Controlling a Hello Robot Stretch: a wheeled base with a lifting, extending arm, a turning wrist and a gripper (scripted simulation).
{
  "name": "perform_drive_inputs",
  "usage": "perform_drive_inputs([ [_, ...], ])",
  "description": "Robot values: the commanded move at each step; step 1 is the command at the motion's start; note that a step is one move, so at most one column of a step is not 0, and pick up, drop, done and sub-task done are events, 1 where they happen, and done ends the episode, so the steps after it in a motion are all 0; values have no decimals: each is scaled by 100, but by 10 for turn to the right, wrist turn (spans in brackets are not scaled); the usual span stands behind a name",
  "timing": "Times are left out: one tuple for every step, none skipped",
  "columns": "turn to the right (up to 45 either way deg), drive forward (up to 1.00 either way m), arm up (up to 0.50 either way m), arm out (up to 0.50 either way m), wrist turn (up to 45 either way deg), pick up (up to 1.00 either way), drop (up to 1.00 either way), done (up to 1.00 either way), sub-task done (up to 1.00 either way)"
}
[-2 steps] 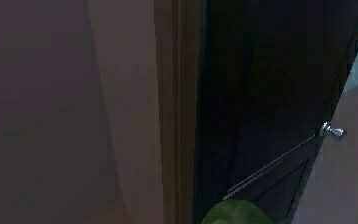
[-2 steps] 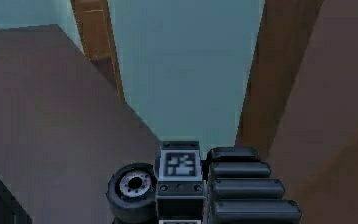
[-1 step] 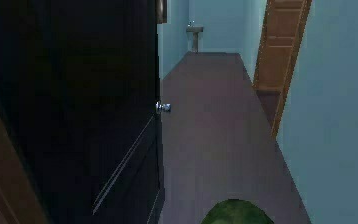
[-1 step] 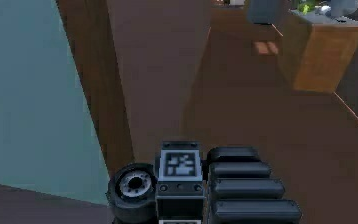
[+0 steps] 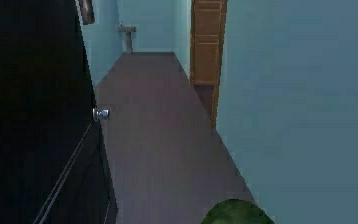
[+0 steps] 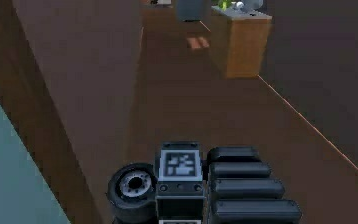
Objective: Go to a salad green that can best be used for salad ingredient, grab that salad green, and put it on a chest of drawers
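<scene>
Though I cannot tell whether the pincer [image 6: 135,188] holds anything, the arm [image 6: 242,185] sits tucked short, I'd judge for a narrow hall. Low at five o'clock ahead shows what may be the salad green [image 5: 237,212], a dark lump. Brown floor [image 5: 157,130] runs on between pale blue walls [image 5: 297,100], a dark door [image 5: 37,110] at nine o'clock, a wooden door [image 5: 207,45] at one.

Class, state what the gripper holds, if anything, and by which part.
Cannot be told: the far end of the gripper cannot be made out.
</scene>
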Motion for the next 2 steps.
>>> perform_drive_inputs([
  [0,100,0,0,0,0,0,0,0],
  [0,100,0,0,0,0,0,0,0],
])
